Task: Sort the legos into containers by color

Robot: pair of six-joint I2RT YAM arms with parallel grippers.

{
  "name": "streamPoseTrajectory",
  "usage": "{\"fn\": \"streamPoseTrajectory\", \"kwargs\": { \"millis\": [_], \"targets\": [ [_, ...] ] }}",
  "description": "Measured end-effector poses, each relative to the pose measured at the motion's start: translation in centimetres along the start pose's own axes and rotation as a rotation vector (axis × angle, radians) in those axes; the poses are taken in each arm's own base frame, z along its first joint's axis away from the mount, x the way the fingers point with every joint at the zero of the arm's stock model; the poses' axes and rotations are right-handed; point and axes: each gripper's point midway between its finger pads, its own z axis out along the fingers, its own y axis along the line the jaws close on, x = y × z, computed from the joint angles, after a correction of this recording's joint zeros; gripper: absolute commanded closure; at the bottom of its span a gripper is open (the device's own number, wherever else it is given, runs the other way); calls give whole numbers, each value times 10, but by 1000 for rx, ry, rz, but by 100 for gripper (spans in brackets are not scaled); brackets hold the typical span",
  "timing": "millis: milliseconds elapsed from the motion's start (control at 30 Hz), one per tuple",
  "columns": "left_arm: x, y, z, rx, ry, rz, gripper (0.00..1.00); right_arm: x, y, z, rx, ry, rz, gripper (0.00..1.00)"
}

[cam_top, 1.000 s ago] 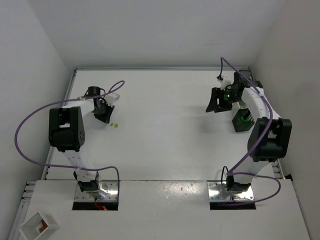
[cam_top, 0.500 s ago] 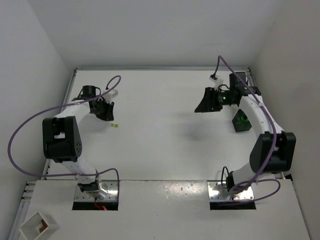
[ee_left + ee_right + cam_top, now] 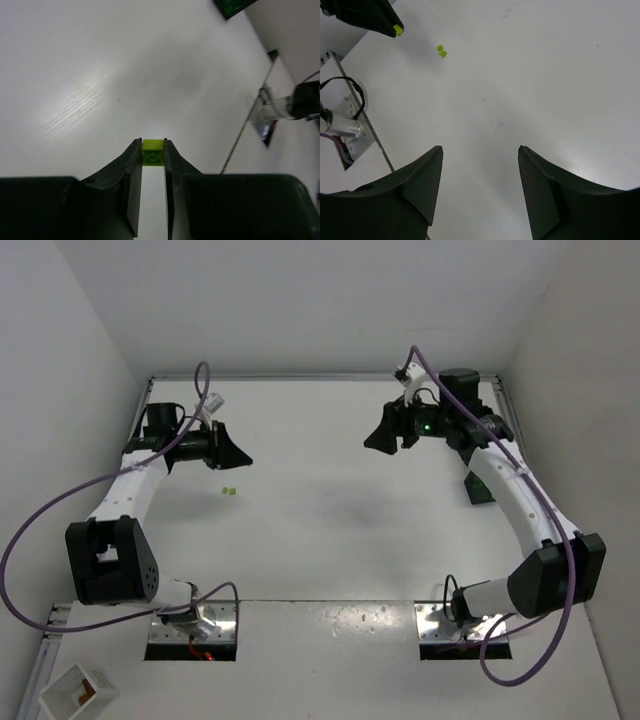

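I have the left gripper (image 3: 243,456) pinching a lime brick (image 3: 153,151) between its fingertips, hanging near the two loose lime bricks (image 3: 230,491) on the table (image 3: 320,540), on the side of them away from the arm bases. My right gripper (image 3: 480,151) stands spread with nothing between its fingers, well to the right of that pair. The black container (image 3: 477,490) sits farther right again, partly hidden behind the right arm.
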Motion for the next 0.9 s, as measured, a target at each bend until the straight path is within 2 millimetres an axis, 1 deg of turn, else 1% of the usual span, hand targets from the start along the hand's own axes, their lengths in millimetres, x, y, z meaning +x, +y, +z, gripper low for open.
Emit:
{"fn": "streamPoseTrajectory", "kwargs": {
  "millis": [100, 200, 233, 300, 367, 433, 500, 600, 767, 833, 900],
  "targets": [
    [0, -20, 2, 97, -20, -69, 91, -1, 16, 17, -32, -11, -62, 38],
    [6, -36, 4, 185, -16, -152, 93, 7, 35, 38, -73, 1, -108, 37],
    [7, -41, 4, 212, -12, -176, 93, 12, 44, 47, -92, 17, -121, 35],
    [9, -50, 3, 266, -7, -213, 93, 18, 54, 68, -114, 42, -149, 34],
    [7, -57, 2, 310, -5, -231, 93, 26, 60, 88, -123, 79, -169, 33],
    [6, -61, 0, 342, -3, -247, 93, 30, 65, 107, -125, 106, -200, 33],
    [6, -64, -1, 368, -1, -258, 93, 34, 73, 120, -134, 128, -242, 33],
    [5, -69, -4, 403, 1, -281, 94, 31, 83, 126, -132, 148, -336, 33],
    [9, -66, -5, 425, 8, -332, 95, 15, 97, 125, -146, 132, -444, 33],
    [11, -65, -5, 426, 11, -350, 95, 14, 102, 125, -159, 106, -460, 33],
    [12, -65, -5, 429, 11, -353, 95, 19, 106, 124, -179, 88, -463, 33]
  ]
}}
